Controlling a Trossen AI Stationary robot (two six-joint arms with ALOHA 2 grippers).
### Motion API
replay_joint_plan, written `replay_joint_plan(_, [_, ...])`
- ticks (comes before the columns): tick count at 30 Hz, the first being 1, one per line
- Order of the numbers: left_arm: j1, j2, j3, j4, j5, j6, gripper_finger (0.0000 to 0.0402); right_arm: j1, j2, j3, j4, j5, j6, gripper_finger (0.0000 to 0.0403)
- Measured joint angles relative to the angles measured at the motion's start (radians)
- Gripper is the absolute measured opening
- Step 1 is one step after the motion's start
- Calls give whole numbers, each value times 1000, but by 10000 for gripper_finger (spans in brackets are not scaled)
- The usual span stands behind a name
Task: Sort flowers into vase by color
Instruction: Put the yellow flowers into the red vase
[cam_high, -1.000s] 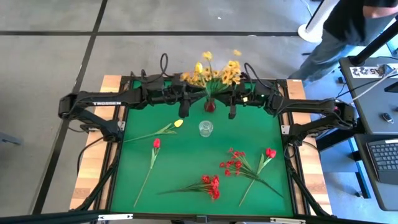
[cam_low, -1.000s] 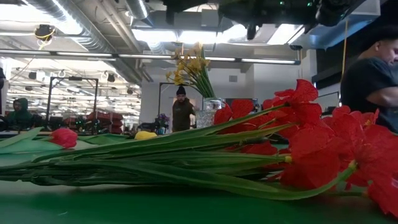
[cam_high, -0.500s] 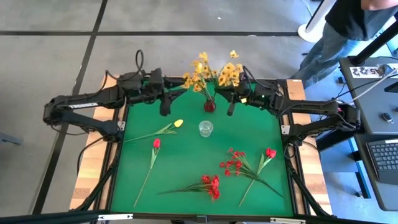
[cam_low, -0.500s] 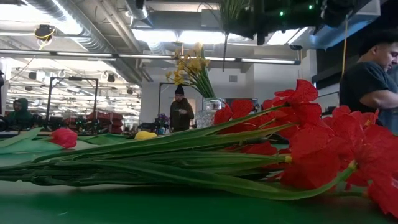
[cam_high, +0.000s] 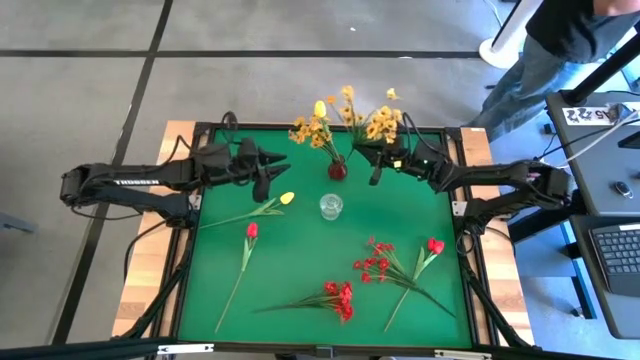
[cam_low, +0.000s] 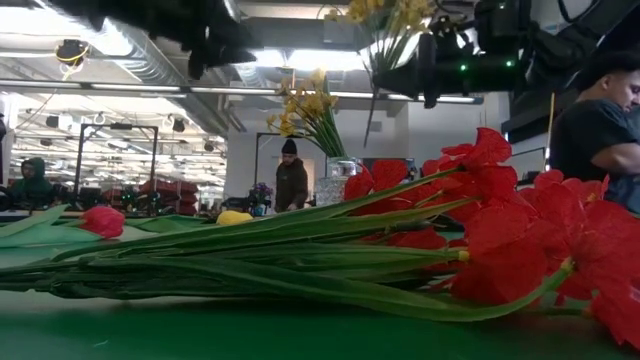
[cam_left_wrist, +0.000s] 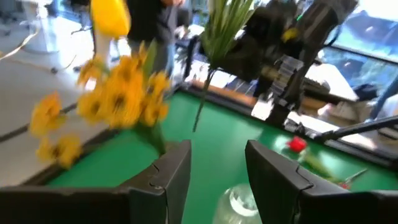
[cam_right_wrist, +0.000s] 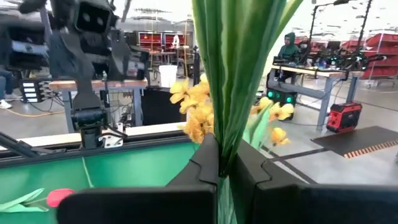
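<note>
Near edge of the green table (cam_high: 300, 250): a red blossom cluster (cam_high: 338, 298), a second red cluster (cam_high: 377, 262) and a red tulip (cam_high: 434, 245) lie flat, still unsorted. To their left lies another red tulip (cam_high: 251, 230), and just beyond it a yellow tulip (cam_high: 286, 198) on its long stem.

Centre: an empty clear glass vase (cam_high: 330, 206) stands upright. Behind it, a dark red vase (cam_high: 337, 171) already holds a bunch of yellow flowers (cam_high: 317, 128).

Far side: the right end effector (cam_high: 376, 172) is pressed together on the green stem of a yellow-orange spray (cam_high: 381, 120), held in the air just beside the dark red vase. The left end effector (cam_high: 262, 181), fingers spread and holding nothing, hovers to the left of that vase, above the yellow tulip's side of the table.

Step in hand, as judged: bringing the held spray to the yellow bunch. The next move calls for lining the stem's lower end over the vase mouth, lowering without knocking the stems already inside, then letting go.
</note>
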Motion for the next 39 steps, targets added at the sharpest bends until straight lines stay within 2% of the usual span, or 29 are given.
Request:
replay_joint_plan(4, [2,-1,-62,2,-42,-22,148,-1,79,0,57,-6,-1,11])
replay_joint_plan(13, [2,-1,-163,-1,-62,-76,148,-6,199,1,186,32,-10,11])
replay_joint_plan(25, [2,0,-186,-2,-68,-97,148,-14,278,2,179,64,-30,15])
replay_joint_plan(32, [2,0,-186,-9,-69,-97,148,-14,287,2,151,26,-35,89])
replay_joint_plan(39, [2,0,-186,-56,-70,-101,148,-14,282,2,152,20,-37,186])
